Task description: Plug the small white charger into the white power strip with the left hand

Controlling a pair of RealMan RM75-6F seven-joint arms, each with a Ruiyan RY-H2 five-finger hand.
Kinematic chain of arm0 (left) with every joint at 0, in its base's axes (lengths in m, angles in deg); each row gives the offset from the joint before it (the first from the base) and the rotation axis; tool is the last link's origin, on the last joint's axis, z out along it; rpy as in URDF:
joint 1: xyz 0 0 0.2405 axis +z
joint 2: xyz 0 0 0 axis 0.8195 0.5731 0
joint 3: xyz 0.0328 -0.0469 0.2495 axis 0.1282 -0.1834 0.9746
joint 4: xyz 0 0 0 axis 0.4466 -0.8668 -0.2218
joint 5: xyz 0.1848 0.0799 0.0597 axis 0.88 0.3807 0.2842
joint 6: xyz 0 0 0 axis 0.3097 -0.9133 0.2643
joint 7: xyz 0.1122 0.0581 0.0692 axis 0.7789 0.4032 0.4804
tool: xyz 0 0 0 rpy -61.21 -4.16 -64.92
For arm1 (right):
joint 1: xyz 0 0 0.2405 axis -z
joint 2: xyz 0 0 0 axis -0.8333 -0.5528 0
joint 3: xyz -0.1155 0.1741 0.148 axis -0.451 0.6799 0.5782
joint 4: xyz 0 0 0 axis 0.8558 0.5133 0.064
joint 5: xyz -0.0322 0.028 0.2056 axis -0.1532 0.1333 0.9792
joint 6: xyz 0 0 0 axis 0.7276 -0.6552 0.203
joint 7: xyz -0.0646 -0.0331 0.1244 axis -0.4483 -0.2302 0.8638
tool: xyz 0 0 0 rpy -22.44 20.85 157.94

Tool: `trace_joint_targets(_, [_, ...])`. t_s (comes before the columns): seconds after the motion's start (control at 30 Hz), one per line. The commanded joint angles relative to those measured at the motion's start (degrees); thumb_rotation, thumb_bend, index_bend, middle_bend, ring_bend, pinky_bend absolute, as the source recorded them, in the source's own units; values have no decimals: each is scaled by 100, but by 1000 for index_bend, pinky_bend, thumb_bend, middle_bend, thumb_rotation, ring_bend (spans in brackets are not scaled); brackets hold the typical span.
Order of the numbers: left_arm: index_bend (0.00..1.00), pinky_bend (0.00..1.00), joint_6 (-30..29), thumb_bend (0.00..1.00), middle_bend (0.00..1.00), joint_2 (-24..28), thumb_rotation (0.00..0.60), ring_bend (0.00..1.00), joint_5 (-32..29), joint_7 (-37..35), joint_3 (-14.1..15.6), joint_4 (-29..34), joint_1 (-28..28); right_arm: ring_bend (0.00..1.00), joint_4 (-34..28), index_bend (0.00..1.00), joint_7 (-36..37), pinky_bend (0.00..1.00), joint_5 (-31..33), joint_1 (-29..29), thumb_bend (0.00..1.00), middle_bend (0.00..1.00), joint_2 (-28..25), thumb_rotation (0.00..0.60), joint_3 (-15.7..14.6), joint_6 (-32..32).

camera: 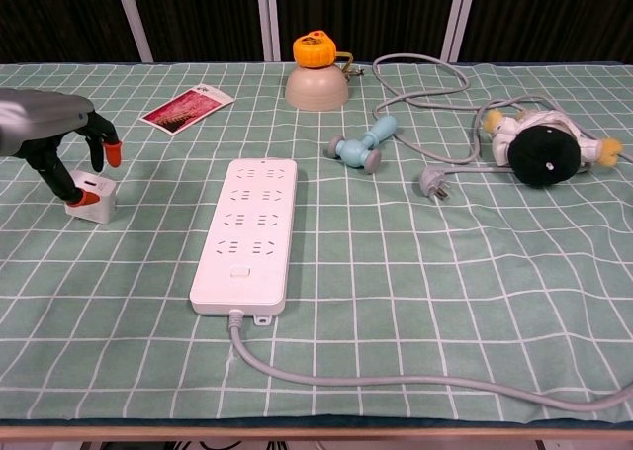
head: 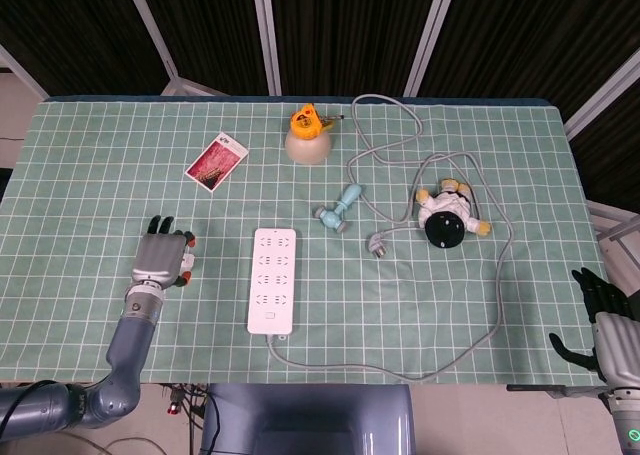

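Here the fingers (camera: 87,145) of the left hand (camera: 45,134) curl down over the small white charger (camera: 92,195), with one orange tip low against its near side and the others hanging above its top. Whether they have actually closed on it cannot be told; the block sits flat on the worktop (camera: 445,272), and in the head view the hand hides most of it.

The charger lies on the green checked cloth, well to the left of the white power strip (camera: 247,232), which runs lengthwise with its socket rows facing up and its grey cable trailing off the near end.

As a judgement, the charger is a light, rigid plastic cube with smooth, somewhat slippery faces. It should take a firm pinch without harm, and the best hold looks to be across two opposite side faces, leaving the pronged face free to meet a socket. A loose grip could let it twist when pushed in.

The right hand (head: 610,320) rests at the far right edge with its fingers apart, holding nothing.
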Motion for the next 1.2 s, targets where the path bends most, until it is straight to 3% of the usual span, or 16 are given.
trace_joint_targets(0.03, [383,35,-7,261,372,-4,600,55,-31,-6,29,-27,-31,0,0,0,-7,0,1,2,348,0,3,600,2,7])
trace_joint_targets(0.6, [425,35,127,265,420,-75,600,73,-153,-161,303,-312,-165,0,-5,0,-49,0,32,5,348,0,19,600,12,15])
trace_joint_targets(0.67, [455,40,116,292,453,-88,600,83,-93,-230,321,-346,-163,0,-8,0,-54,0,36,8,348,0,21,600,15,21])
trace_joint_targets(0.87, [607,93,38,544,604,-110,600,150,288,-561,349,-361,-96,0,-6,0,-50,0,41,11,348,0,33,600,22,33])
trace_joint_targets(1.03, [626,100,127,581,620,43,600,162,604,-819,320,-182,-91,0,-10,0,-42,0,38,13,348,0,31,600,25,37])
trace_joint_targets(1.2, [633,100,587,584,627,278,600,164,708,-1295,115,106,-181,0,-19,0,-18,0,47,10,348,0,20,600,24,17])
